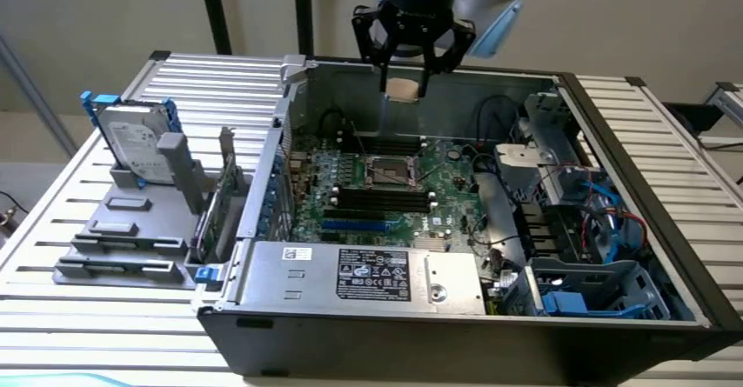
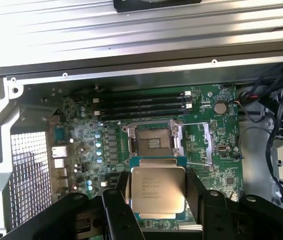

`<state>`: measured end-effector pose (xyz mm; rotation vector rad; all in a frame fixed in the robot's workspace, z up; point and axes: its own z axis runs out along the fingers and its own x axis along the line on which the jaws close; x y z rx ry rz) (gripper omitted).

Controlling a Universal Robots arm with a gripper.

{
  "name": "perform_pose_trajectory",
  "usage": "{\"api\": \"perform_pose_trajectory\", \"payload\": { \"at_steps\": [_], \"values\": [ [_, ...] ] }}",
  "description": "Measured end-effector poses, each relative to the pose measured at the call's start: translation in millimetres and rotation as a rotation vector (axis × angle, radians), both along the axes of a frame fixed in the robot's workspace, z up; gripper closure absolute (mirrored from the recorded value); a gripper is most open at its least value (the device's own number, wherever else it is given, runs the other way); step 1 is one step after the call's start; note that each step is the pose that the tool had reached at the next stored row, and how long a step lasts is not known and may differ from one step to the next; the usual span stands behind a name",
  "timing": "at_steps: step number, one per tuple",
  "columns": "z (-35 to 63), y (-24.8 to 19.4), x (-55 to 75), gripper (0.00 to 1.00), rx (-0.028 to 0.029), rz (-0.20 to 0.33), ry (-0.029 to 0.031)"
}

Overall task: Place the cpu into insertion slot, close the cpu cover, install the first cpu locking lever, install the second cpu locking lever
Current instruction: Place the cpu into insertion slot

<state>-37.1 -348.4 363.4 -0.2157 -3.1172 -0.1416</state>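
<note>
Downward-pointing gripper (image 1: 404, 92), high above insertion slot (image 1: 392, 171), jaws clamped on cpu (image 1: 403, 86)

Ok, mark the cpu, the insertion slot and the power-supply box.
cpu (image 2: 157, 189), wrist view, centre of its silvery face.
insertion slot (image 2: 151, 142), wrist view, its dark centre.
power-supply box (image 1: 374, 274), exterior view, its label.

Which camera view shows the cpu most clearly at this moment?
The wrist view: the cpu faces the camera, its silvery side with print showing, held in the gripper above the green board. In the exterior view it is a small tan square in the gripper, over the open computer case.
</note>
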Motion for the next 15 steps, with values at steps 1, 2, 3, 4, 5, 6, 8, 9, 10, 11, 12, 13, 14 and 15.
{"api": "perform_pose_trajectory", "payload": {
  "at_steps": [1,2,3,4,5,6,8,9,10,11,12,13,14,15],
  "values": [
    [0.0,0.0,0.0,0.45,-0.0001,-0.017,0.0001],
    [0.0,0.0,0.0,0.45,0.0000,-0.033,0.0001],
    [0.0,0.0,0.0,0.45,0.0000,-0.050,0.0002],
    [0.0,0.0,0.0,0.45,0.0000,-0.066,0.0002],
    [0.0,0.0,0.0,0.45,0.0001,-0.083,0.0002],
    [0.0,0.0,0.0,0.45,0.0000,-0.099,0.0002],
    [0.0,0.0,0.0,0.45,0.0000,-0.134,0.0004],
    [0.0,0.0,0.0,0.45,-0.0001,-0.151,0.0004],
    [0.0,0.0,0.0,0.45,0.0000,-0.167,0.0005],
    [0.0,0.0,0.0,0.45,0.0000,-0.183,0.0005],
    [0.0,0.0,0.0,0.45,0.0000,-0.200,0.0008],
    [0.0,0.0,0.0,0.45,0.0000,-0.217,0.0012],
    [0.0,0.0,0.0,0.45,-0.0001,-0.231,0.0016],
    [-0.1,0.0,0.0,0.45,0.0000,-0.247,0.0021]
  ]
}}
